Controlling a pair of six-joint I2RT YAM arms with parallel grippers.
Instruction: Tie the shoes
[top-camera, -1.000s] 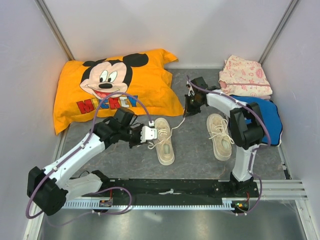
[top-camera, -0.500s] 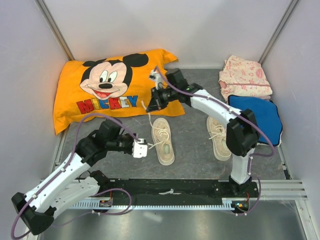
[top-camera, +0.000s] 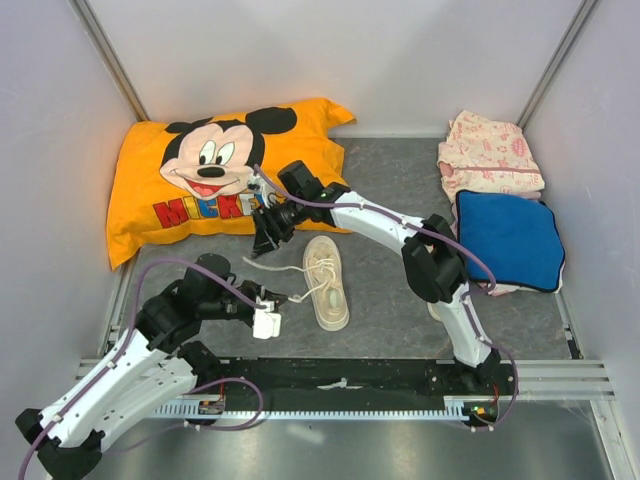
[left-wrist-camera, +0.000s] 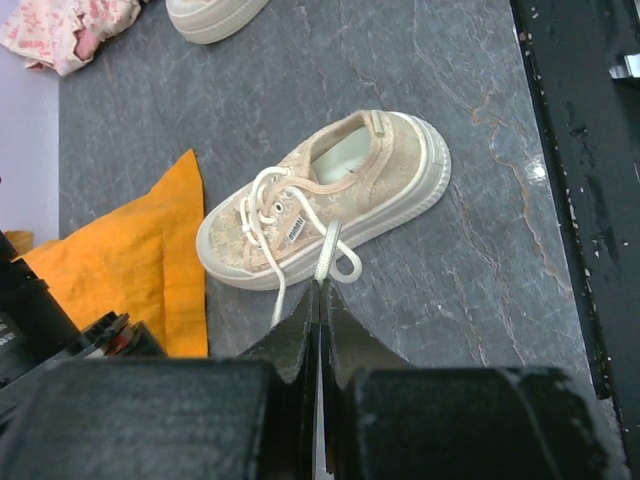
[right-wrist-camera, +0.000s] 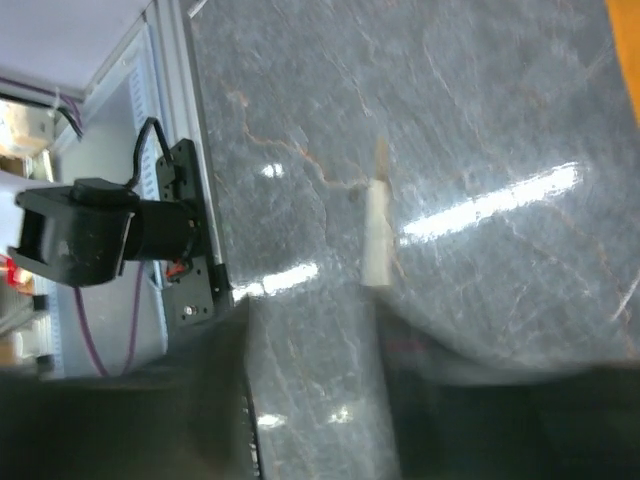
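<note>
One cream shoe (top-camera: 326, 283) lies mid-table, toe toward the back; it also shows in the left wrist view (left-wrist-camera: 330, 195). My left gripper (top-camera: 275, 299) sits at its near left, shut on a white lace (left-wrist-camera: 326, 255) that runs taut from the shoe. My right gripper (top-camera: 265, 243) hovers by the pillow's near edge, left of the toe, open with a lace end still at its blurred fingers (right-wrist-camera: 312, 320). The other shoe (left-wrist-camera: 215, 12) is mostly hidden behind my right arm in the top view.
An orange Mickey pillow (top-camera: 220, 180) fills the back left. A pink cloth (top-camera: 490, 150) and a blue cushion (top-camera: 510, 235) lie at the back right. A black rail (top-camera: 340, 375) runs along the near edge, and walls close in three sides.
My right arm swept left from beside the right shoe to the pillow's edge, then began to open, its lace still at the fingertips. My left gripper pulled toward the near edge and left, keeping its lace.
</note>
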